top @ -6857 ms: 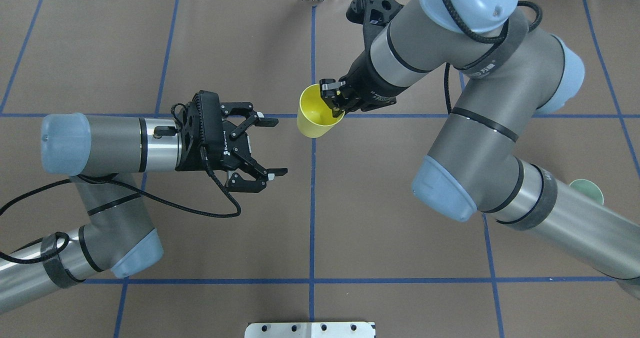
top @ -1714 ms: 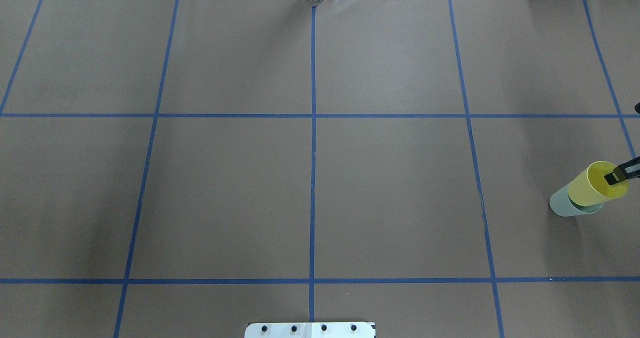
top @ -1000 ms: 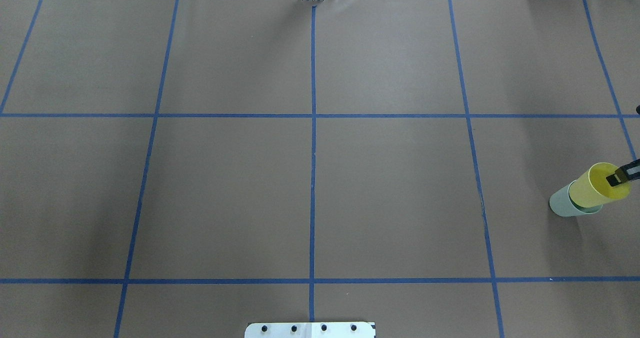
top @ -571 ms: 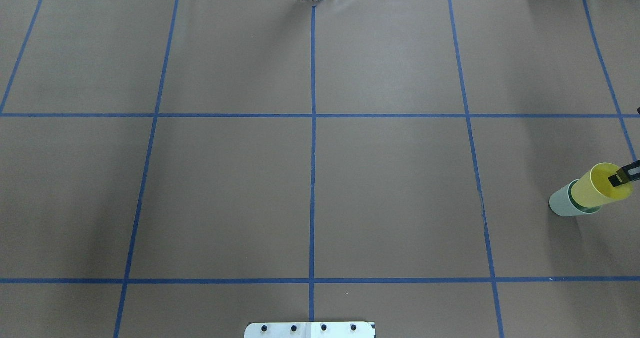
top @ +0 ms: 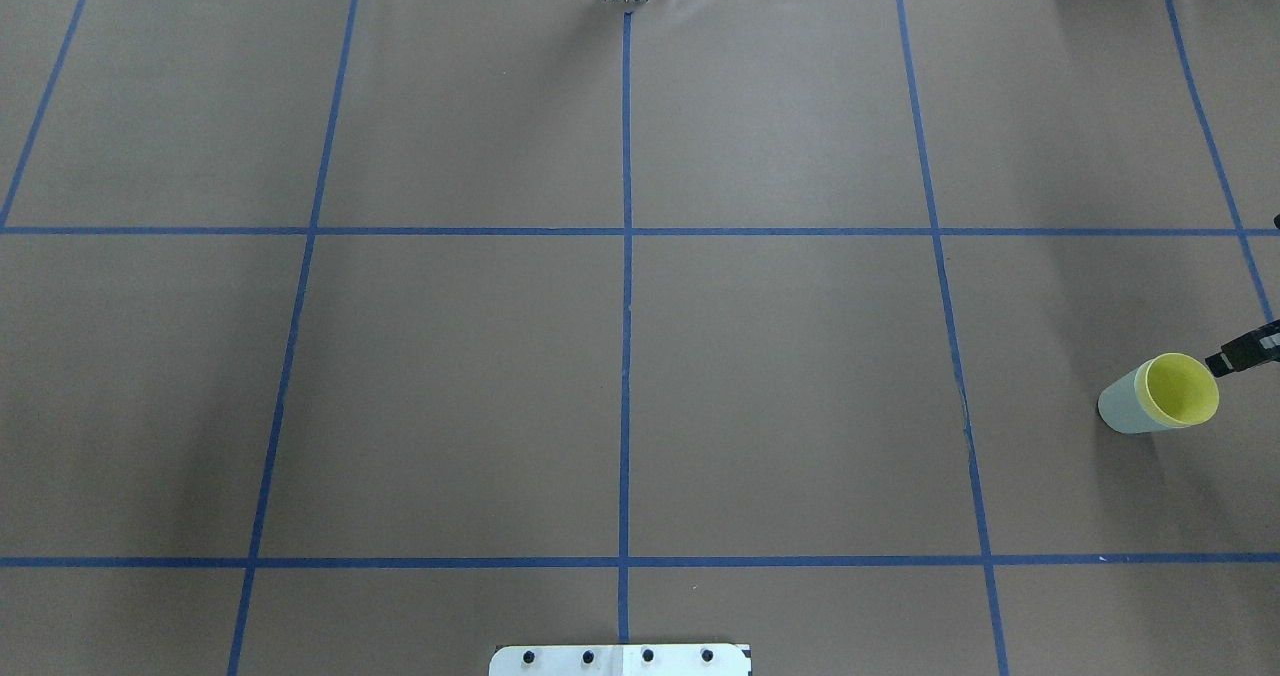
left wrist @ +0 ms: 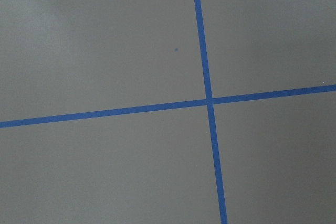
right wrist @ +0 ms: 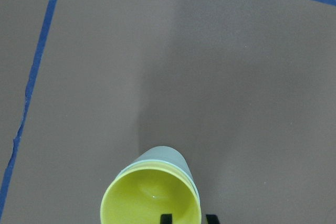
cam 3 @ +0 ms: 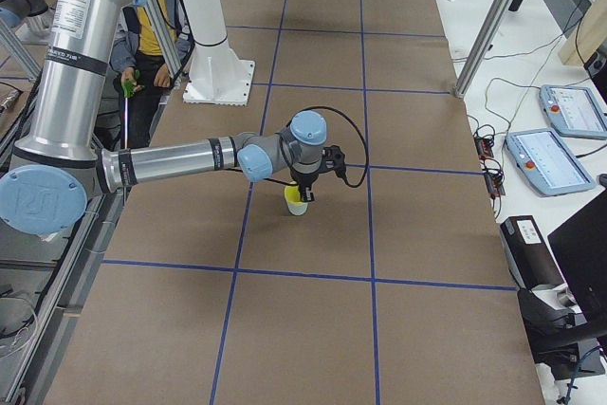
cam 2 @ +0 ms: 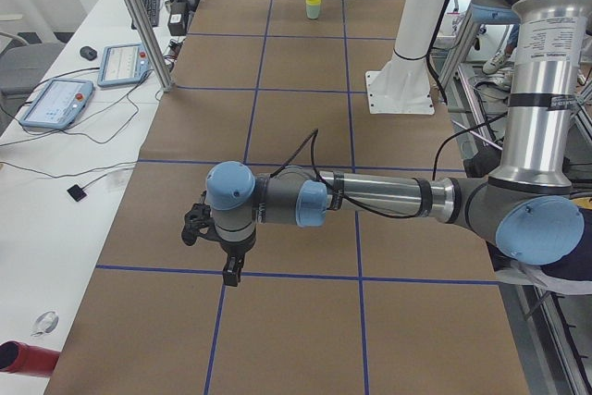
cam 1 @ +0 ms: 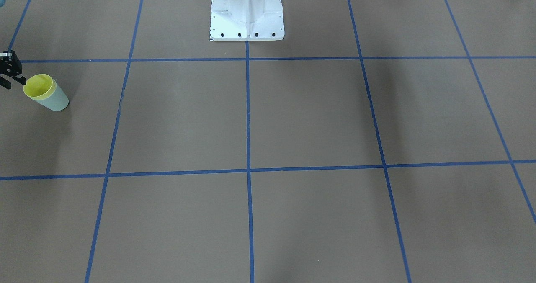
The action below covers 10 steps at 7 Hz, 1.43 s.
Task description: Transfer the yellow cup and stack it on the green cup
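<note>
The yellow cup (top: 1182,392) sits nested upright inside the green cup (top: 1120,412) at the table's far right; only its rim and inside show. In the right wrist view the yellow cup (right wrist: 149,195) fills the green cup (right wrist: 160,156). My right gripper (right wrist: 188,217) hovers over the rim, open, holding nothing. One of its fingers (top: 1245,354) shows just beside the rim, apart from it. My left gripper (cam 2: 217,247) hangs over the table's other end, far from the cups; I cannot tell if it is open or shut.
Blue tape lines (top: 626,256) divide the brown table cover into squares. The white robot pedestal (cam 1: 247,15) stands at mid-table edge. A person (cam 3: 147,35) stands behind the pedestal. Tablets (cam 3: 555,154) and cables lie on a side bench.
The yellow cup, held tilted and raised by its rim a moment ago, has dropped fully into the green cup. The right gripper's finger has come off the rim.
</note>
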Each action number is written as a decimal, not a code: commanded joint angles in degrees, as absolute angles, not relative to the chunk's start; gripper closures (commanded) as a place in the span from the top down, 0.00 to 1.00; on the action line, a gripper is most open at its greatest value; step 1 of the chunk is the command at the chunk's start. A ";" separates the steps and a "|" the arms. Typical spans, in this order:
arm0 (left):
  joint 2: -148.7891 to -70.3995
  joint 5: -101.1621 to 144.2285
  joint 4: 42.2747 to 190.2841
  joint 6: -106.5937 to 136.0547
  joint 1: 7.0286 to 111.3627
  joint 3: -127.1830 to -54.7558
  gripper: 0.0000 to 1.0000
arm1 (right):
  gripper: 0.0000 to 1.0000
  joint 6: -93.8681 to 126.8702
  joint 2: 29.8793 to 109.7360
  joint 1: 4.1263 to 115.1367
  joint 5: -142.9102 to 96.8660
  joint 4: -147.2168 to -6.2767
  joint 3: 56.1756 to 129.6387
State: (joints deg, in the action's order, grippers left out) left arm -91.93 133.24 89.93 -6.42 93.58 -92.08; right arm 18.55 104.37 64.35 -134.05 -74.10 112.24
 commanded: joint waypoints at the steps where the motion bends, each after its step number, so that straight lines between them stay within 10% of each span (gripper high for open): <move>1: -91.93 133.24 89.91 -6.42 93.52 -92.02 1.00 | 1.00 18.54 103.98 64.51 -134.12 -74.09 112.67; 10: -91.41 133.15 89.82 -6.50 93.43 -91.49 1.00 | 1.00 -6.15 96.15 87.45 -125.87 -96.15 104.07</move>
